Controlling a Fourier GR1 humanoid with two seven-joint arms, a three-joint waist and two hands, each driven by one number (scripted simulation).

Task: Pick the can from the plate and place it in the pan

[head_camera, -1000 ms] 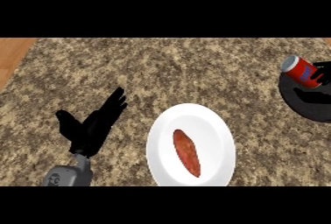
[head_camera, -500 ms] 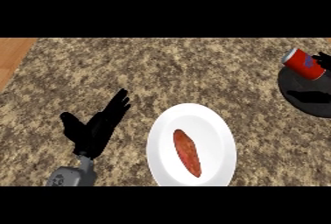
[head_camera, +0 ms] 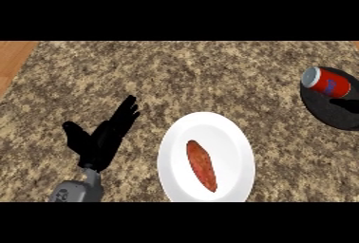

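The red can (head_camera: 326, 81) with a blue label lies tilted at the far right, over the far rim of the dark pan (head_camera: 324, 113), which the right edge cuts off. Just below the can, a black part of my right hand (head_camera: 346, 103) shows against the pan; most of the hand is out of view. Whether it still holds the can is unclear. The white plate (head_camera: 235, 142) sits at lower centre and carries only a reddish-brown sweet potato. My left hand (head_camera: 101, 140) rests open at the lower left, fingers up, left of the plate.
The speckled stone counter (head_camera: 182, 76) fills the view. A strip of wooden surface (head_camera: 10, 59) shows along the upper left edge.
The can rose a little half a second ago and now sits lower, over the pan's far rim. My left hand drifted slightly down and right.
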